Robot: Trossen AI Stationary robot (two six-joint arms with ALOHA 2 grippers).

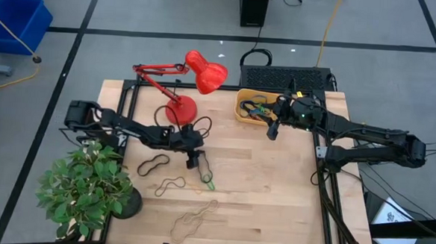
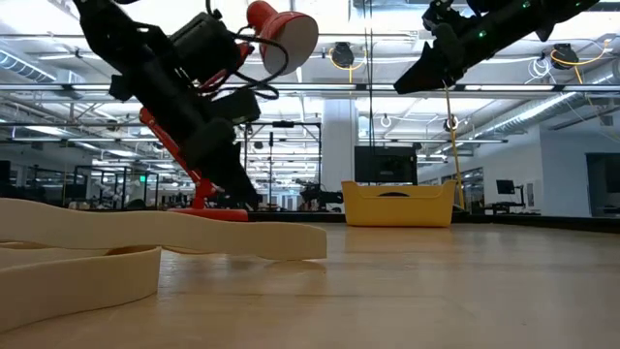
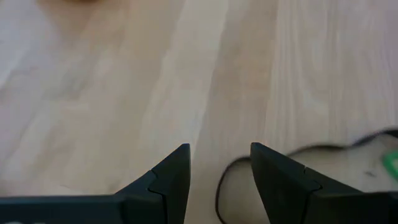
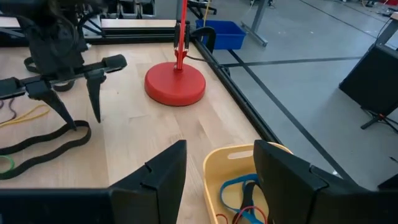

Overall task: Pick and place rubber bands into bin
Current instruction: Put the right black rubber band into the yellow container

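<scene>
Tan rubber band (image 2: pixel 145 242) foremost, left end effector (image 1: pixel 198 164) lowered, open

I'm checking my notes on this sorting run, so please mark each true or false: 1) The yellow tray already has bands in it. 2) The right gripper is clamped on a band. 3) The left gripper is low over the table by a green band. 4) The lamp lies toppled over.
1) True: the yellow tray holds blue and red bands.
2) False: the right gripper is open and empty beside the tray.
3) True: the left gripper is open, low near the green band.
4) False: the lamp stands upright on its round base.
</scene>
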